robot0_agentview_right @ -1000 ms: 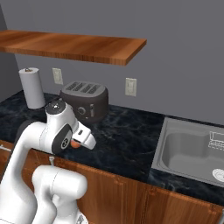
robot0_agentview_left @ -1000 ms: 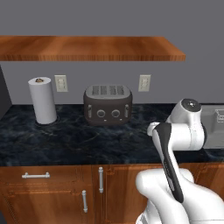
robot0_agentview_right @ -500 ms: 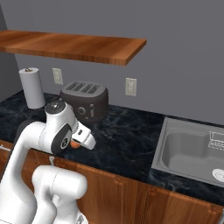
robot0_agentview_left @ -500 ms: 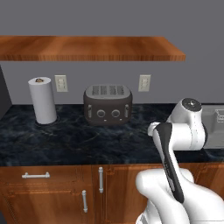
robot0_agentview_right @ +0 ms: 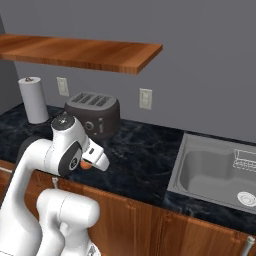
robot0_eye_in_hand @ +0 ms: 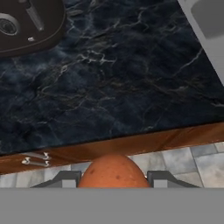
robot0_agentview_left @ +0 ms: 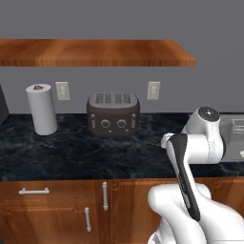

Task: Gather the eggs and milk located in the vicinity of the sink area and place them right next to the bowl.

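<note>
In the left base view, the white arm (robot0_agentview_left: 193, 157) rose from the lower right over the dark marble counter (robot0_agentview_left: 71, 152). A dark toaster (robot0_agentview_left: 113, 114) sat against the wall with a paper towel roll (robot0_agentview_left: 41, 109) to its left, under a wooden shelf (robot0_agentview_left: 95, 52). A strip of the sink (robot0_agentview_left: 234, 138) showed at the right edge.

In the right base view, the gripper (robot0_agentview_right: 89, 162) was folded in close to the arm above the counter's front edge, with a brown-orange egg (robot0_agentview_right: 85, 164) clamped in it. The sink (robot0_agentview_right: 210, 170) lay well to the right, a wire rack (robot0_agentview_right: 246, 161) inside it, the toaster (robot0_agentview_right: 93, 114) behind the arm.

In the hand view, the egg (robot0_eye_in_hand: 113, 173) sat squeezed between the two fingertips (robot0_eye_in_hand: 164, 178), jaws closed against its sides. Beyond it lay the counter (robot0_eye_in_hand: 122, 78), the wooden cabinet front and tiled floor (robot0_eye_in_hand: 192, 159), the toaster (robot0_eye_in_hand: 26, 24) at the upper left and a corner of the sink (robot0_eye_in_hand: 210, 22) at the upper right
</note>
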